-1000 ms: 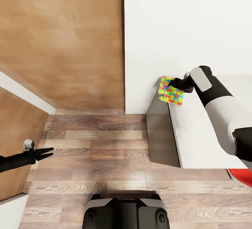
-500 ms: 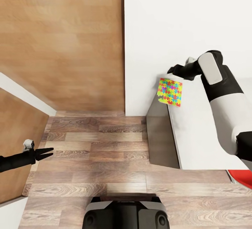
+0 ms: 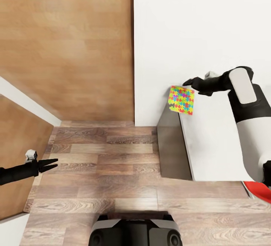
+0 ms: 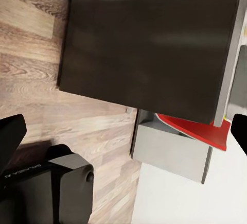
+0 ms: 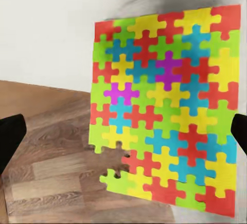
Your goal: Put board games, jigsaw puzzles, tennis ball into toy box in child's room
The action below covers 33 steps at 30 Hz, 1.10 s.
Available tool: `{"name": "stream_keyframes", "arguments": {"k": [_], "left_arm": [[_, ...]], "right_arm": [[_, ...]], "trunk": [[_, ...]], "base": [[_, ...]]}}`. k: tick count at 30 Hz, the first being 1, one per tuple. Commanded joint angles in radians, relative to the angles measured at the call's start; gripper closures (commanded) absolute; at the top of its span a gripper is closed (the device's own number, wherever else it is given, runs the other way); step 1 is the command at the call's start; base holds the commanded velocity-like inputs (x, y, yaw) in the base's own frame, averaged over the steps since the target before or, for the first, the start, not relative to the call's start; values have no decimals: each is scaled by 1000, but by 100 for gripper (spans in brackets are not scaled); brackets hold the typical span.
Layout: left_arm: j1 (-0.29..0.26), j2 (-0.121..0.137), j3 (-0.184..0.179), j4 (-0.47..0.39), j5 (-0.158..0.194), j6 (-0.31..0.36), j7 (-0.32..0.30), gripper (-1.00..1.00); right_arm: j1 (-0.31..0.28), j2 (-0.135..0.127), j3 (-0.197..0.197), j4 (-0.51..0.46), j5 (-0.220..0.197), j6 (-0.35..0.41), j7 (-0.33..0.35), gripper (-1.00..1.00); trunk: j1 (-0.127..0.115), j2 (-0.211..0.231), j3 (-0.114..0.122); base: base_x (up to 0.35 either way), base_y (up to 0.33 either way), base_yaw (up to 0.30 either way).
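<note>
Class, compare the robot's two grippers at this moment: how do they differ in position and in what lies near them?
The right gripper reaches over the white table, just beyond the multicoloured jigsaw puzzle at the table's corner; the left gripper hovers above wooden floor, near no toy. Both are black, open and empty.

jigsaw puzzle (image 3: 181, 100): multicoloured interlocking pieces; lying flat at the white table's (image 3: 210, 144) corner; a few pieces missing at one corner

The jigsaw puzzle (image 3: 181, 100) is a patchwork of red, yellow, lime green, blue, purple and magenta interlocking pieces. Beneath it the surface (image 3: 210, 144) is white with a grey side. Beside the surface, the floor (image 3: 113, 163) is brown wood-grain planks.
</note>
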Motion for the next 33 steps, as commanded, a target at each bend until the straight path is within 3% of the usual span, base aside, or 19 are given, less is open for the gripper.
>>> {"name": "stream_keyframes", "arguments": {"k": [1, 2, 4, 8, 12, 17, 21, 25, 29, 33], "left_arm": [[-1, 0, 5, 0, -9, 11, -5, -100], [-1, 0, 5, 0, -9, 11, -5, -100], [0, 0, 5, 0, -8, 11, -5, -100], [1, -1, 5, 0, -8, 10, -4, -100], [1, -6, 5, 0, -8, 10, -4, -100], [2, -9, 5, 0, -8, 10, -4, -100], [2, -10, 5, 0, -8, 10, -4, -100], [2, -11, 5, 0, -8, 10, -2, -100], [2, -11, 5, 0, -8, 11, 1, -100], [2, -11, 5, 0, -9, 12, 4, -100]], "right_arm": [[41, -20, 3, -49, -75, 0, -10, -100], [64, -31, 3, -74, -108, 0, -10, -100], [168, -68, 3, -173, -241, -2, -9, -100], [348, -93, 1, -307, -410, -4, -8, -100], [506, -93, 1, -436, -497, -4, -5, -100], [663, -90, 1, -532, -530, -5, 34, -100], [781, -79, 1, -552, -535, -10, 155, -100], [923, -65, 1, -557, -532, -23, 322, -100], [1002, -62, 2, -558, -526, -31, 437, -100], [1033, -61, 3, -559, -523, -33, 531, -100]], "trunk": [[0, -2, 0], [0, -2, 2], [0, -2, 5], [0, -2, 12], [0, -2, 18], [0, -2, 27], [0, -2, 33], [0, -2, 40], [0, -2, 46], [0, -2, 53]], "base": [[-240, 0, 0], [-258, 0, 0], [-222, 0, 0], [-95, 0, 0], [-25, 0, 0], [-6, 0, 0], [-1, 0, 0], [0, 0, 0], [0, 0, 0], [0, 0, 0]]}}
